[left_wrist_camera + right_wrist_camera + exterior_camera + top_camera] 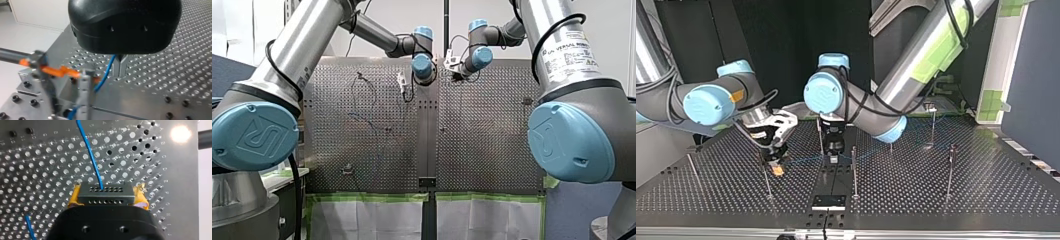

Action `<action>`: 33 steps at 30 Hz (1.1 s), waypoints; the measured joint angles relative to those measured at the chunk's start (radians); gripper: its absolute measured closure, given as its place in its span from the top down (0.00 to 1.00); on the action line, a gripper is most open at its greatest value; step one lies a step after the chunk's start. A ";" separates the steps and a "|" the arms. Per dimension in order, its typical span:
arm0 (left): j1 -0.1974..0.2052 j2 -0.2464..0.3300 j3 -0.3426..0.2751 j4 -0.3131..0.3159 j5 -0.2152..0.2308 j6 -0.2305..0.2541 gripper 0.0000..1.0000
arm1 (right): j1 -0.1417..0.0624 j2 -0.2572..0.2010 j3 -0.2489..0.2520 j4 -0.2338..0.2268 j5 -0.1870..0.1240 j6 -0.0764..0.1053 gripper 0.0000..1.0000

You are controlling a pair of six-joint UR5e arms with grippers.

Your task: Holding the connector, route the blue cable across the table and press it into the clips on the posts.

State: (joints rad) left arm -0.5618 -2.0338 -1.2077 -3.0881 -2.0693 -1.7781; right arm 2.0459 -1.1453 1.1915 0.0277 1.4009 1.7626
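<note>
Two pincers working | right pincer [107, 195] clamping connector [105, 198], blue cable [90, 155] exiting at 11 o'clock | left pincer [120, 67] sitting near-closed beside cable, hold unclear | routing seemingly midway, posts [854, 170] awaiting clipping.

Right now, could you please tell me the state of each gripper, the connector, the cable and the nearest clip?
Right gripper: shut on the connector.
Connector: clamped between yellow pads, blue cable plugged in.
Blue cable: gently curved, leading away from the connector.
Left gripper: shut, cable running alongside; grip on it unclear.
Orange clip: blurred; cable not visibly seated.
</note>
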 joint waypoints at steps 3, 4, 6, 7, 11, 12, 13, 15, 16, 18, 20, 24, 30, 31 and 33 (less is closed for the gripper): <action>-0.007 0.000 -0.023 0.011 -0.009 0.000 0.00 | 0.002 0.000 0.016 -0.001 0.001 -0.002 0.00; -0.008 0.000 -0.031 0.016 -0.010 -0.001 0.00 | 0.003 0.000 0.022 -0.001 0.001 -0.003 0.00; -0.011 0.001 -0.050 0.025 -0.012 -0.001 0.00 | 0.005 0.001 0.037 -0.003 0.003 -0.004 0.00; -0.011 0.001 -0.059 0.028 -0.012 -0.001 0.00 | 0.006 0.001 0.044 -0.003 0.003 -0.004 0.00; -0.016 0.001 -0.096 0.043 -0.013 -0.004 0.00 | 0.009 0.001 0.073 -0.005 0.005 -0.005 0.00; -0.018 0.001 -0.103 0.048 -0.013 -0.004 0.00 | 0.010 0.002 0.083 -0.006 0.005 -0.005 0.00; -0.019 0.001 -0.111 0.054 -0.013 -0.005 0.00 | 0.010 0.002 0.090 -0.007 0.005 -0.005 0.00; -0.021 0.001 -0.129 0.071 -0.012 -0.007 0.00 | 0.009 0.003 0.105 -0.008 0.007 -0.006 0.00; -0.022 0.001 -0.138 0.079 -0.011 -0.008 0.00 | 0.009 0.003 0.111 -0.009 0.007 -0.006 0.00; -0.022 0.001 -0.158 0.098 -0.005 -0.010 0.00 | 0.007 0.003 0.124 -0.011 0.008 -0.006 0.00; -0.021 0.000 -0.178 0.118 0.004 -0.013 0.00 | 0.005 0.003 0.137 -0.016 0.009 -0.005 0.00; -0.017 0.000 -0.214 0.154 0.016 -0.016 0.00 | 0.003 0.004 0.172 -0.035 0.012 -0.007 0.00; -0.013 -0.001 -0.268 0.209 0.037 -0.016 0.00 | 0.001 0.004 0.227 -0.045 0.029 -0.032 0.00; -0.012 -0.001 -0.277 0.217 0.039 -0.016 0.00 | 0.000 0.004 0.239 -0.046 0.032 -0.041 0.00; -0.010 -0.001 -0.295 0.236 0.046 -0.017 0.00 | 0.000 0.004 0.258 -0.046 0.038 -0.056 0.00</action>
State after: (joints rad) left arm -0.5717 -2.0346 -1.5028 -2.8525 -2.0228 -1.7950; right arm 2.0456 -1.1414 1.4494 -0.0184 1.4386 1.7069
